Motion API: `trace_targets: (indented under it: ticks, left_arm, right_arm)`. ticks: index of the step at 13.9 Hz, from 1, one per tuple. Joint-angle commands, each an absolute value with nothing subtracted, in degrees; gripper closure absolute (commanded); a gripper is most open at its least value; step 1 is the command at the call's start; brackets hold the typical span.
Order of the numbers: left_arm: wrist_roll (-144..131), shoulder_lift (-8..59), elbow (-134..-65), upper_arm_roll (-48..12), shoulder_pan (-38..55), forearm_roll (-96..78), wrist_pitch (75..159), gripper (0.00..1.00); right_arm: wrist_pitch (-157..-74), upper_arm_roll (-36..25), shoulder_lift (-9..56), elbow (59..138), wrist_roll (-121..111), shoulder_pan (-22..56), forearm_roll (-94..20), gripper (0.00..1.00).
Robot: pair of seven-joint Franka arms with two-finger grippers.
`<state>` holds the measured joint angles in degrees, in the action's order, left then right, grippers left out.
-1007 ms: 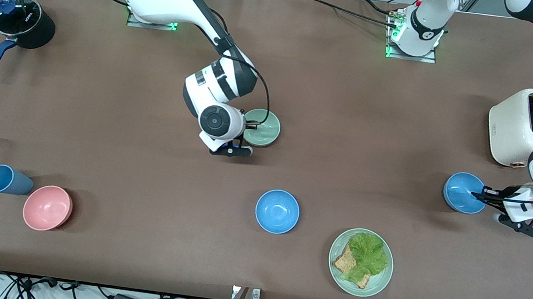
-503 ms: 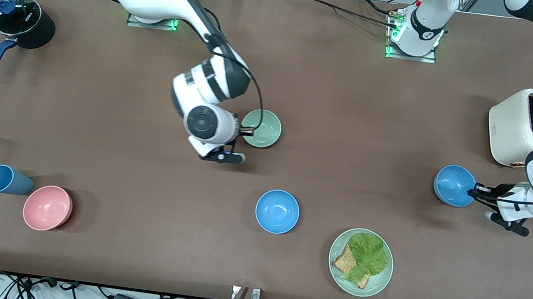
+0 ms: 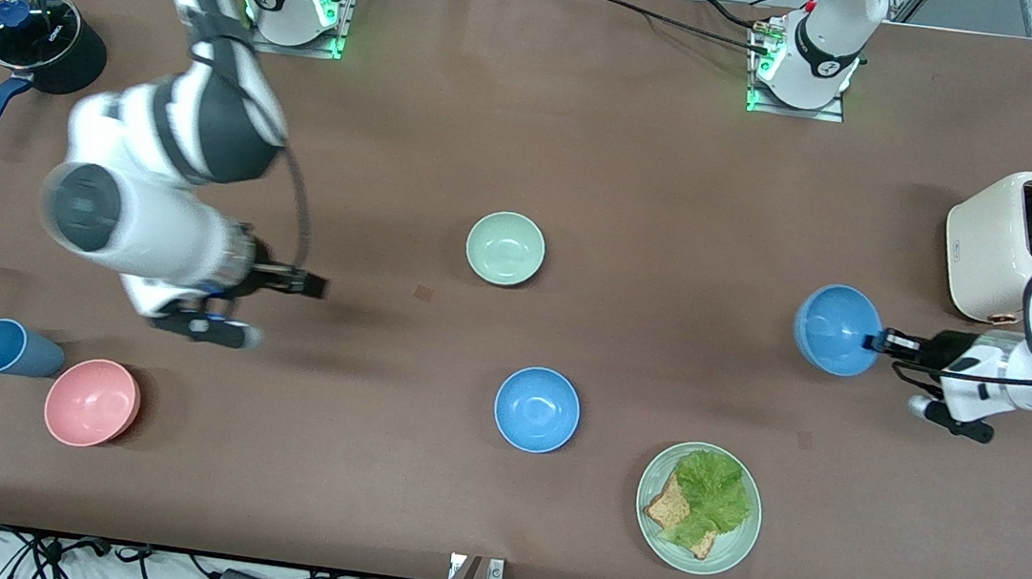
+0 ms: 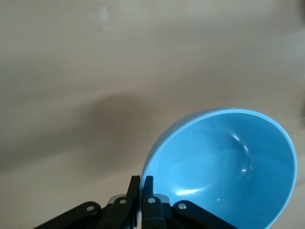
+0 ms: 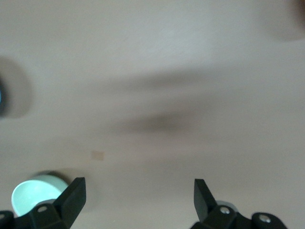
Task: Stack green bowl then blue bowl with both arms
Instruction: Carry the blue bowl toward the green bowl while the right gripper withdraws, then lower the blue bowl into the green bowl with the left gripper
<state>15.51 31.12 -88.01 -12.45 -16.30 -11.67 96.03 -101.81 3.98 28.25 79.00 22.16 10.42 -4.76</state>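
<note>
Front view shows my left pincer [image 3: 877, 343] up in the air, clamped on the rim of the blue bowl [image 3: 836, 330], which hangs tilted over bare table [image 3: 679, 201] near the toaster [image 3: 1000, 246] at the left arm's end. From my left wrist camera, my two fingers [image 4: 141, 188] are pressed together on the bowl's edge [image 4: 224, 169], the hollow facing the lens.

My right pincer [image 3: 306, 284] hangs empty over the table toward the right arm's end, its fingers [image 5: 72, 196] spread wide apart with nothing between them. The green bowl [image 3: 506, 248] sits upright on the table, well apart from both pincers, between them; it peeks into my right wrist picture [image 5: 35, 195] just past one fingertip.

A second blue bowl [image 3: 537, 410] rests nearer the front camera than the green one. Close under my right pincer's side of the table lie a pink bowl [image 3: 92, 402] and a blue cup [image 3: 11, 349].
</note>
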Motion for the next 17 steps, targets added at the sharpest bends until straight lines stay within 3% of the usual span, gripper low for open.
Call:
trace_targets:
  ticks: [1, 3, 6, 10, 14, 17]
  left_arm:
    - [-0.63, 28.74, -90.09, -20.71, -16.87, -13.27, 95.45, 0.99]
    - [-13.57, 28.56, -90.61, -27.48, -16.87, -13.27, 98.24, 0.99]
    - [-29.21, 28.83, -95.69, -36.36, -15.83, -12.92, 110.08, 0.99]
    - [-45.4, 30.32, -97.46, -36.47, -3.71, -9.95, 121.88, 0.99]
    - [-55.18, 30.41, -100.1, -36.47, 1.23, -6.51, 126.47, 0.99]
    - [-61.33, 30.58, -104.14, -36.47, 4.12, -4.22, 134.71, 0.99]
  right_arm:
    - [-99.59, 4.75, 24.97, 79.8, 18.12, 5.99, -3.69, 0.0]
    - [-98.97, 4.48, 23.12, 79.8, 17.4, 3.18, -3.69, 0.0]
    - [-98.09, 4.22, 21.72, 79.8, 16.36, -0.08, -3.6, 0.0]
    - [-96.07, -0.96, 18.82, 77.26, 6.09, -0.87, -3.61, 0.0]
    - [-92.64, -0.7, 16.18, 76.9, 1.24, -3.78, -3.61, 0.0]
    - [-92.46, -1.05, 14.68, 76.99, -0.26, -3.25, -1.68, 0.0]
